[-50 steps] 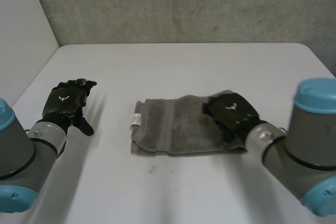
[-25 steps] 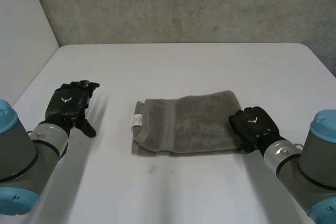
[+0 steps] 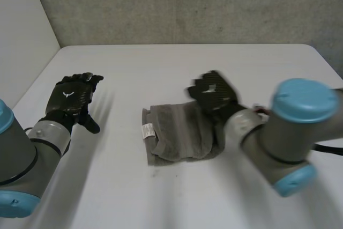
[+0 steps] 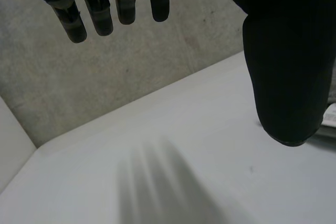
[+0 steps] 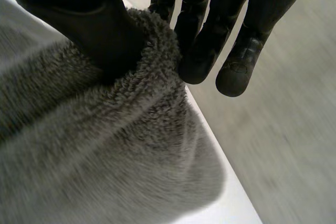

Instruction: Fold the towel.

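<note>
The grey towel lies folded in the middle of the white table, with a white label at its left end. My right hand is over the towel's right part and has lifted that end off the table. In the right wrist view my thumb and fingers pinch a thick fold of towel. My left hand hovers over the table well to the left of the towel, fingers straight and spread from the thumb, holding nothing.
A grey wall runs along the table's far edge, and a white panel stands along its left side. Bare tabletop lies under my left hand.
My right hand closed on the towel's right end, then lifted it and carried it leftward over the towel. The towel bunched up and shifted slightly. My left hand barely moved.
</note>
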